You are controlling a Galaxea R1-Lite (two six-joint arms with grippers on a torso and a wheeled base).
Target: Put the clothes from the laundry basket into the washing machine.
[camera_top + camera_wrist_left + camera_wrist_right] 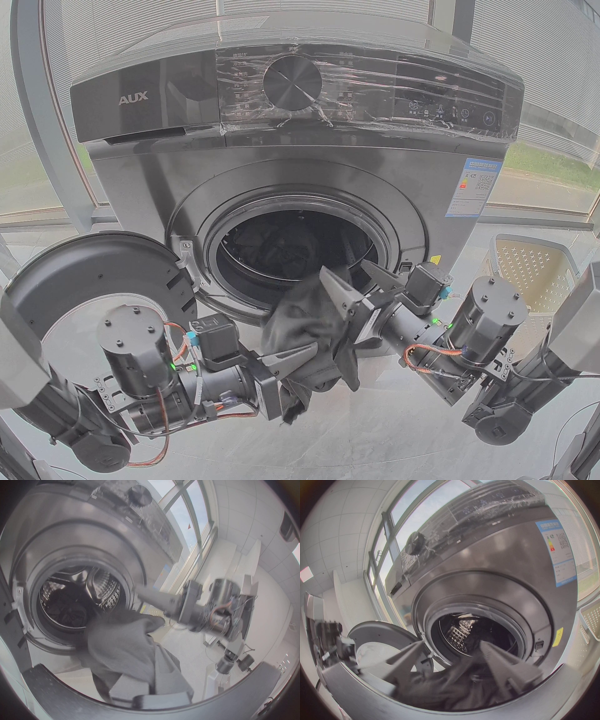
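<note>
Clothes: one dark grey garment (300, 319) hangs out of the washing machine (156, 181), its upper end over the lower rim of the drum opening (294, 247) and the rest trailing down in front, between the two arms.

Hidden or unclear:
- More dark cloth lies inside the drum. It is too dark and bunched to count.
- The left gripper (300, 365) sits below the opening with the garment's lower part draped over it. One of its fingers (290, 359) shows in the head view; the other is covered by cloth. The left wrist view shows the fingers close together, pinching the fabric.
- The laundry basket (531, 269) stands on the floor to the right of the machine. Its lower part is cut off by the right arm, so its contents cannot be judged.

Clear:
- The right gripper (344, 267) is at the lower edge of the opening, fingers spread apart, with the garment just beside and below them.
- The door (94, 269) stands swung wide to the left.

Count: one machine, one basket, one garment outside the drum, two grippers.
</note>
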